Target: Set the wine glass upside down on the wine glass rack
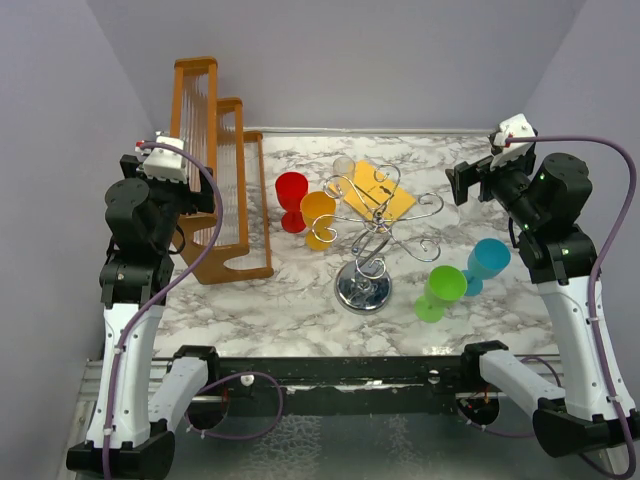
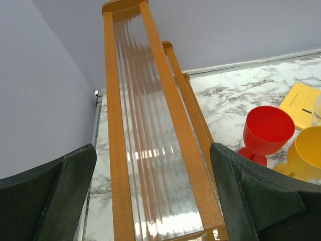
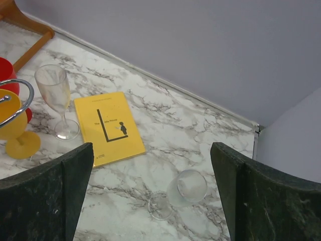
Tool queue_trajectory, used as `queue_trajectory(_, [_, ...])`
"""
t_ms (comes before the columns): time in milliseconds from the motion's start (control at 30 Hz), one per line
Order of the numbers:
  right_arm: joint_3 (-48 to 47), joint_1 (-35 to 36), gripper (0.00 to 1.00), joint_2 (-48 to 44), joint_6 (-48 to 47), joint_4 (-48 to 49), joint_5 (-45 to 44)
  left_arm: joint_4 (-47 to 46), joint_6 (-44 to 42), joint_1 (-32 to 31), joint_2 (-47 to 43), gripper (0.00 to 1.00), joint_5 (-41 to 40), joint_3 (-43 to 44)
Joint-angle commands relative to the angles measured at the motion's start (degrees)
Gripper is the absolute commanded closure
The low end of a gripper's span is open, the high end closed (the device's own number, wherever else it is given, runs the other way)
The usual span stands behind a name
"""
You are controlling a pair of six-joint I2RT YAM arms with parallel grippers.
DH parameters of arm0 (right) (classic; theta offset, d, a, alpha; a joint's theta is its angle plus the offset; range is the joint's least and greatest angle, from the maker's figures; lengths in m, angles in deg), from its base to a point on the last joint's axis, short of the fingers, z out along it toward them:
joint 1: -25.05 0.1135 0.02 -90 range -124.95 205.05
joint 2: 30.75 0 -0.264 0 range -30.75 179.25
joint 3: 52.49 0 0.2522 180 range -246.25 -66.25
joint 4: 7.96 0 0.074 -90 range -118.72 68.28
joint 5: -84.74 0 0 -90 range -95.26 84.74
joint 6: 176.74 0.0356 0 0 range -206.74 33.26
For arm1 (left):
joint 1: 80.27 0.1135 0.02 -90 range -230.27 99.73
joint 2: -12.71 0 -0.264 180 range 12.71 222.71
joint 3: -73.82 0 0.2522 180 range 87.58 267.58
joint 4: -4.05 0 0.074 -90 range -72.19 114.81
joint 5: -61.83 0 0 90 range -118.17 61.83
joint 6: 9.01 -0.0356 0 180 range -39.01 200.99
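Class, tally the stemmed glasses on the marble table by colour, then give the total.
Red glass: 1
Yellow glass: 1
Green glass: 1
Blue glass: 1
Clear glass: 2, tall flute and short one
Total: 6

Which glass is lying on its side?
None; the round-bowled clear glass past the yellow book, the tall flute and the coloured goblets stand upright.
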Motion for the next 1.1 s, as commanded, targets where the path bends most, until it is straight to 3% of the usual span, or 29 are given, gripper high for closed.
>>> queue_trajectory(0, [-0.6,0.2,0.00,-0.1,-0.2,2.1,-1.2,-0.5,-0.5,0.4,-0.5,0.01,-1.0,0.5])
queue_trajectory(433, [-0.7,0.2,0.00,0.2,-0.5,2.1,-1.0,0.8,-0.7,0.4,1.4,0.01,4.0,3.2])
queue_trajectory(600, [-1.1,0.2,0.00,1.1,-0.3,2.1,-0.4,7.8,-4.0,-1.5,8.0,0.01,8.8,8.6])
queue_trajectory(700, [-1.5,0.2,0.00,1.9,-0.1,2.0,0.1,10.9,-6.4,-6.3,11.4,0.01,5.5,11.1])
queue_trajectory(800, [-1.5,0.2,0.00,2.4,0.0,2.1,0.3,11.1,-8.6,-12.3,13.8,0.01,-3.9,11.3])
queue_trajectory(1067, [-0.5,0.2,0.00,2.3,-0.4,2.1,0.3,12.3,-10.5,-13.6,16.6,0.01,-16.4,8.6])
